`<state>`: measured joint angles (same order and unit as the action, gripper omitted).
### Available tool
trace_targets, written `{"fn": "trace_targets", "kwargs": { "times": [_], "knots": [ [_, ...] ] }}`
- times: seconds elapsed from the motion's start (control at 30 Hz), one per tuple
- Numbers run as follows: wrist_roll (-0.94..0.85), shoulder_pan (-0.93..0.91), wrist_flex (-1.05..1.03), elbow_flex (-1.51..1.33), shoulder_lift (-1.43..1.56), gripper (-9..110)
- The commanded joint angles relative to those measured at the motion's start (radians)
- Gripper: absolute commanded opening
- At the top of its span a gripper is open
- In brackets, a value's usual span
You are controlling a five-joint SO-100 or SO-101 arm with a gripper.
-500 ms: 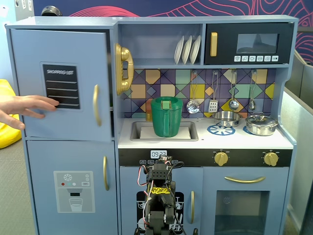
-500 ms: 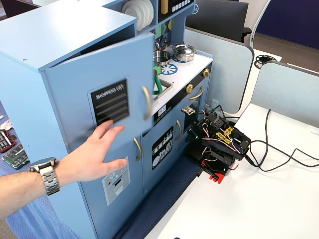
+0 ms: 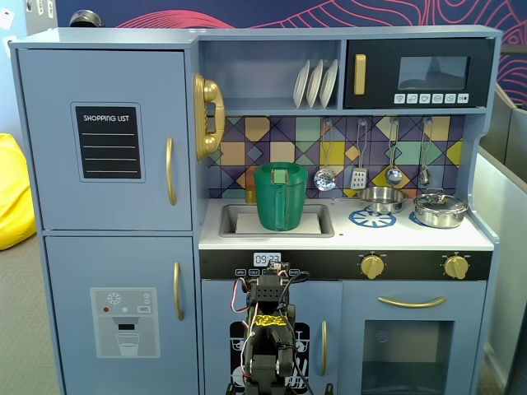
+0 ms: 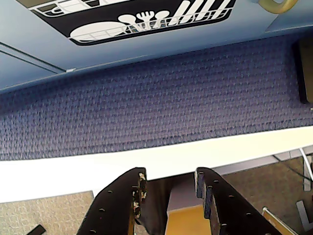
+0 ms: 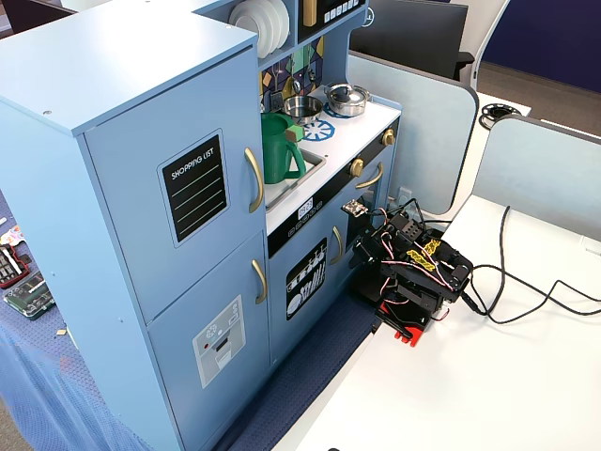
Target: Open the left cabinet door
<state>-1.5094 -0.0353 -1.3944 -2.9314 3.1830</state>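
Note:
The left cabinet door (image 3: 107, 140) is light blue with a black "SHOPPING LIST" panel (image 3: 108, 141) and a vertical gold handle (image 3: 170, 171). It is shut, flush with the toy kitchen's upper left. It also shows in the other fixed view (image 5: 178, 211), with its handle (image 5: 254, 178). My arm (image 3: 268, 346) sits folded low in front of the kitchen's middle, well below and to the right of that door. It also shows on the white table (image 5: 413, 272). In the wrist view my gripper (image 4: 168, 183) is open and empty, pointing down at the table edge.
Below the door is a blue door with an ice-dispenser graphic (image 3: 123, 321). The small door with a dish-rack picture (image 4: 146, 17) is just ahead of the wrist. A blue mat (image 4: 156, 98) lies at the kitchen's foot. A green jug (image 3: 281, 196) stands in the sink. Cables (image 5: 526, 291) trail on the white table (image 5: 488, 395).

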Motion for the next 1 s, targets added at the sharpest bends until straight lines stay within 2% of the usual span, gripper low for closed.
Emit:
{"fn": "trace_targets", "kwargs": {
  "times": [0.0, 0.7, 0.77, 0.87, 0.97],
  "knots": [
    [-0.003, -0.008, -0.138, -0.066, -0.005, 5],
    [-0.026, 0.025, -0.14, -0.066, -0.005, 5],
    [-0.038, 0.026, -0.14, -0.066, -0.005, 12],
    [-0.032, 0.078, -0.14, -0.066, -0.005, 13],
    [-0.032, 0.081, -0.14, -0.066, -0.005, 10]
  ]
}}
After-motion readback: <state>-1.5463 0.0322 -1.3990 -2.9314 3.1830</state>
